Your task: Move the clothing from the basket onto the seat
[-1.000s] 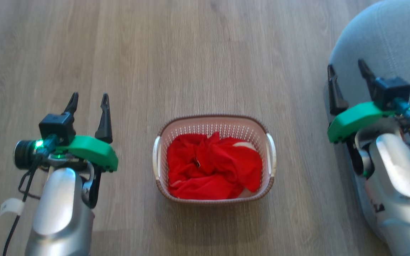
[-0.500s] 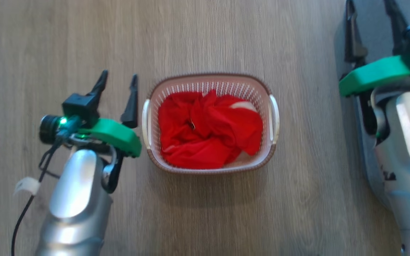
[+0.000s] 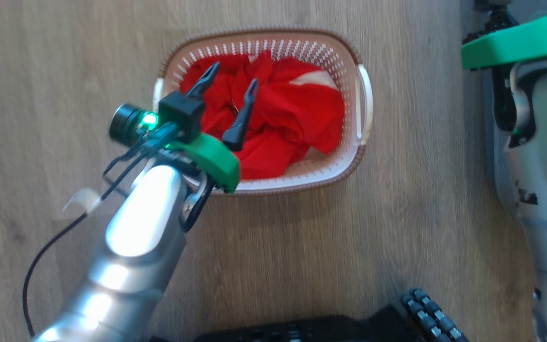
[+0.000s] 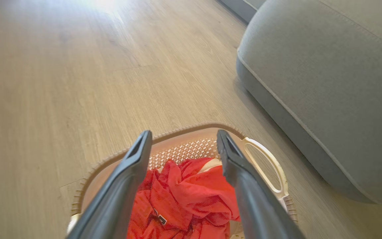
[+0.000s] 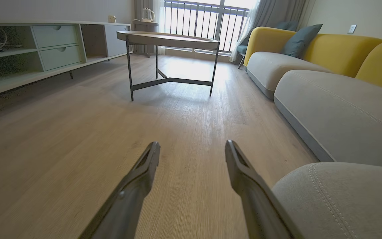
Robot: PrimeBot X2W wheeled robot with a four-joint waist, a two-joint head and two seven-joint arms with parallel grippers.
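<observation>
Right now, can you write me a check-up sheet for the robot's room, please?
Surface: wooden floor, with the basket standing on it.
Job's things: red clothes all in the basket; grey seat cushion nearby, no clothes on the part seen.
Clutter: nothing seen.
End effectors: left end effector open above the clothes, holding nothing; right end effector open above the floor.
Cables: black cable hanging beside the left arm.
Surroundings: round table, yellow sofa, low shelves.
</observation>
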